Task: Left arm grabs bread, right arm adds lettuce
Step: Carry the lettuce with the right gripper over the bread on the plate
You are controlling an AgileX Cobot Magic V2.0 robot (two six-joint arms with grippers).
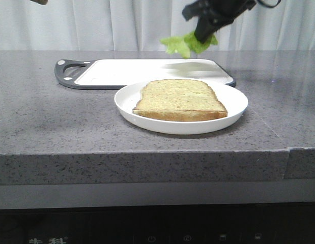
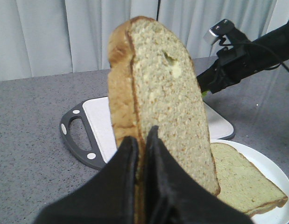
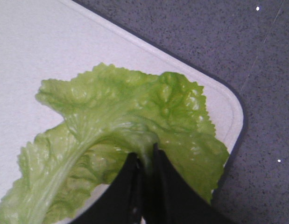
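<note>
The left end effector clamped the bread, slice held upright in the air above the bench. The right end effector pinched the lettuce, leaf dangling over the white board. On the plate in front of the board lay a second, paler slice, flat.

A white plate holds a paler bread slice; behind it lies a white cutting board
</note>
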